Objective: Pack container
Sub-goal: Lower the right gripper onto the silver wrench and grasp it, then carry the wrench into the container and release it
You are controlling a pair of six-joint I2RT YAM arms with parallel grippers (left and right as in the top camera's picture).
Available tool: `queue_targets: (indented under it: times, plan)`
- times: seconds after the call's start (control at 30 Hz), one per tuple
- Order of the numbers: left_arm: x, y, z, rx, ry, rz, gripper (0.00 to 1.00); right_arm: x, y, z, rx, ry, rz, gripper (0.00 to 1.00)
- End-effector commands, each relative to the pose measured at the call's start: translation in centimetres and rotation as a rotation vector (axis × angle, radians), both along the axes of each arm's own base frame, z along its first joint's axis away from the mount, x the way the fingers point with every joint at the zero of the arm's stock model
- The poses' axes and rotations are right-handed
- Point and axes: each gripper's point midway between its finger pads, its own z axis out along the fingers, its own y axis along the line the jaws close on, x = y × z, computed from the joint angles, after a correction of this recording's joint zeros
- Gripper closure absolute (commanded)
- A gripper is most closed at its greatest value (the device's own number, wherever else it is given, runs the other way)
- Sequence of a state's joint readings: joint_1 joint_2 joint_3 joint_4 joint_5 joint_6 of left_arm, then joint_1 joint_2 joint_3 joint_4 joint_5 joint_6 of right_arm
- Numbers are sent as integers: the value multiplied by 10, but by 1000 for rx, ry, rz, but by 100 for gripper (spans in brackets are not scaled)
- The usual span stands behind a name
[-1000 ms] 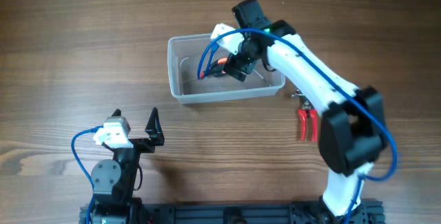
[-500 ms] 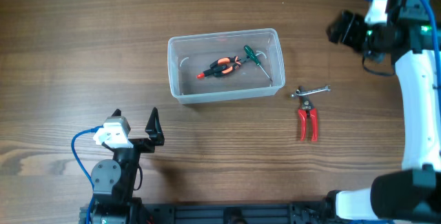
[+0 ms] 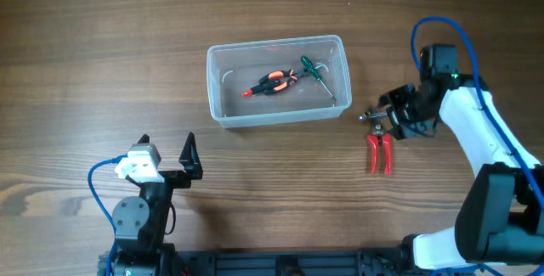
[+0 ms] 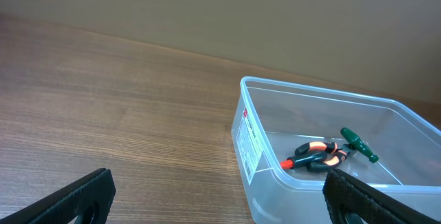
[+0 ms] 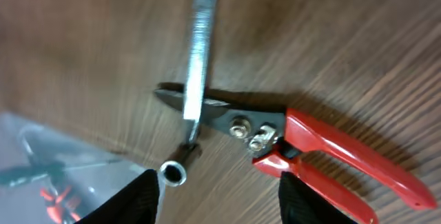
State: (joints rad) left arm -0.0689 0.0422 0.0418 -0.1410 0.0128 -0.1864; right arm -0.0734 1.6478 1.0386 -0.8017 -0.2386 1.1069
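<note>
The clear plastic container (image 3: 276,81) sits mid-table and holds orange-black pliers (image 3: 272,82) and a green-handled screwdriver (image 3: 316,76); it also shows in the left wrist view (image 4: 275,172). Red-handled pruning shears and a silver wrench (image 3: 382,113) lie on the table to its right. My right gripper (image 3: 393,123) is half open and closing, hovering just above the wrench (image 5: 196,72) and the red shears (image 5: 324,155). My left gripper (image 3: 170,161) is open and empty near the front edge.
The wooden table (image 3: 102,72) carries nothing else. The left arm base (image 3: 136,216) stands at the front left. The right arm (image 3: 484,140) reaches in from the right side.
The right arm left the container, swung out to the far right, then came down over the wrench and red shears. The left arm has not moved.
</note>
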Motion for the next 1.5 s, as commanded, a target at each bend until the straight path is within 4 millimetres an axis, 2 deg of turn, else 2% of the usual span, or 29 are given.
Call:
queue_targets:
  times: [0.0,0.17,0.37,0.5,0.67,0.9,1.0,1.07,1.17,1.2,1.23,1.27,1.33,1.37,1.43,1.47]
  plan:
    - [0,2,-2,-11,4,10,0,0,-9,-9,-31,24,-131,47]
    - [0,2,-2,-11,5,10,0,5,-22,-17,-94,25,-176,48]
    - [0,2,-2,-11,5,10,0,5,-21,-42,-90,81,-165,50]
    - [0,2,-2,-11,4,10,0,15,-17,-57,-67,64,-135,51]
    - [0,2,-2,-11,4,10,0,17,-16,-66,-54,72,-134,61]
    - [0,2,-2,-11,4,10,0,21,-18,-65,-63,53,-134,96]
    - [0,2,-2,-11,4,10,0,37,-18,-59,-66,-22,-58,96]
    - [0,2,-2,-11,4,10,0,57,-18,-44,-55,-99,2,96]
    - [0,2,-2,-11,5,10,0,101,-11,7,-30,-308,146,96]
    - [0,2,-2,-11,5,10,0,115,-7,30,-30,-386,205,96]
    - [0,2,-2,-11,5,10,0,131,1,61,-32,-488,290,96]
    - [0,2,-2,-11,5,10,0,148,20,110,-49,-651,452,96]
    - [0,2,-2,-11,4,10,0,155,44,159,-74,-807,617,96]
    - [0,2,-2,-11,4,10,0,155,63,187,-96,-902,742,96]
    - [0,2,-2,-11,4,10,0,146,101,223,-133,-1035,955,96]
    - [0,2,-2,-11,4,10,0,136,129,237,-158,-1123,1118,95]
